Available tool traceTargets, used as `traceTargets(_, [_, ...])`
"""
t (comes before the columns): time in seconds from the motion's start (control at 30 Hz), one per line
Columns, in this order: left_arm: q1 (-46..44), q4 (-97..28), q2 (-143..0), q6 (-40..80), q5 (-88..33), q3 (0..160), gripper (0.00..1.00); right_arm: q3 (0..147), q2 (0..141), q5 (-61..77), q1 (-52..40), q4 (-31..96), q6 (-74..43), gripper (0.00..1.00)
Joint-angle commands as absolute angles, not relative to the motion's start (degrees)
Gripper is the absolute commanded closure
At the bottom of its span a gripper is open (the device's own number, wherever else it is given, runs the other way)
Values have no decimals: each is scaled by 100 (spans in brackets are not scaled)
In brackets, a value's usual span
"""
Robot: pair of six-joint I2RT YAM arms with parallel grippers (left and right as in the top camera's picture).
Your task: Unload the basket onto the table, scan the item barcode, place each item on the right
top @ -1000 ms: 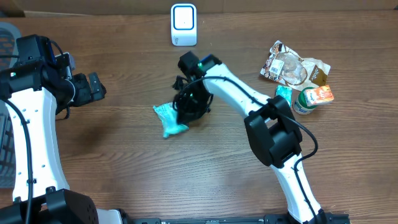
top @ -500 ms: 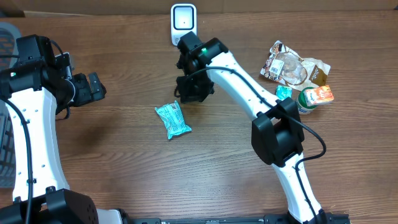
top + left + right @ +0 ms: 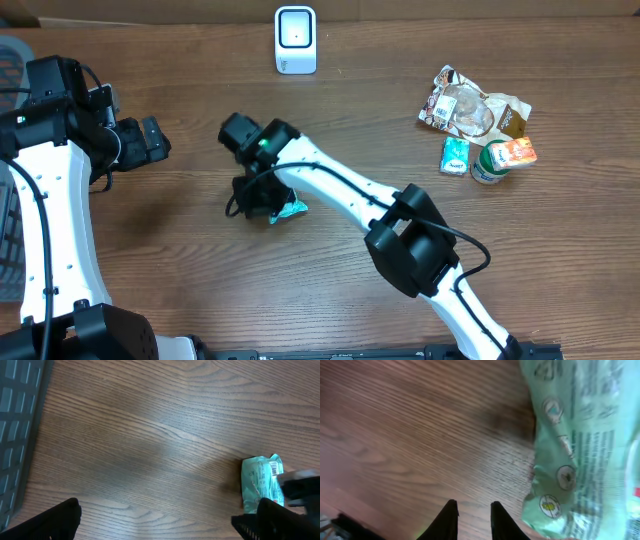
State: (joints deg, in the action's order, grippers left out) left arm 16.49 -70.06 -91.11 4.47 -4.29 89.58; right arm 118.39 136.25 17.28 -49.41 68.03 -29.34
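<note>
The item is a teal snack packet (image 3: 291, 209) lying flat on the wooden table; a barcode shows at its end in the left wrist view (image 3: 260, 482). My right gripper (image 3: 256, 196) hovers low at the packet's left end. In the right wrist view its fingers (image 3: 472, 505) stand a narrow gap apart over bare wood, with the packet (image 3: 580, 450) just to their right and nothing between them. The white scanner (image 3: 295, 40) stands at the back centre. My left gripper (image 3: 150, 140) is wide open and empty at the far left (image 3: 165, 510).
A pile of other goods lies at the right: a brown snack bag (image 3: 470, 105), a small teal packet (image 3: 455, 156) and a round cup (image 3: 495, 160). A grey basket (image 3: 10, 60) sits at the left edge, also in the left wrist view (image 3: 20, 410).
My right gripper went from over the packet up toward the scanner without it, then swung back left and down to the packet's left end. The packet stayed on the table. The left arm is still.
</note>
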Motion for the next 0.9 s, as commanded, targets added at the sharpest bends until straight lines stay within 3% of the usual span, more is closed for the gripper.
traceTargets(0.0, [1605, -7002, -9063, 427, -447, 8982, 0, 11566, 13568, 1297, -4869, 6799, -3026, 81])
traceTargets(0.13, [1605, -7002, -9063, 427, -447, 8982, 0, 11552, 13566, 593, -4676, 7253, -3026, 82])
traceTargets(0.27, [1605, -7000, -9063, 427, -447, 8982, 0, 11552, 13566, 351, -4383, 7546, -2941, 90])
traceTargets(0.43, [1605, -7000, -9063, 427, -447, 8982, 0, 11657, 13563, 773, -4082, 7730, -2237, 96])
traceTargets(0.63, [1605, -7000, -9063, 427, -447, 8982, 0, 12097, 13349, 1662, -3789, 7966, -1269, 95])
traceTargets(0.7, [1605, -7000, -9063, 427, -447, 8982, 0, 12278, 13242, 1658, -3564, 8009, -1017, 89])
traceTargets(0.73, [1605, -7000, -9063, 427, -447, 8982, 1, 12328, 13214, 1653, -3439, 8001, -934, 76])
traceTargets(0.8, [1608, -7000, -9063, 427, -447, 8982, 1, 12361, 13203, 1629, -3192, 7924, -845, 39])
traceTargets(0.87, [1605, -7000, -9063, 427, -447, 8982, 0, 12357, 13211, 1490, -2958, 7817, -843, 25])
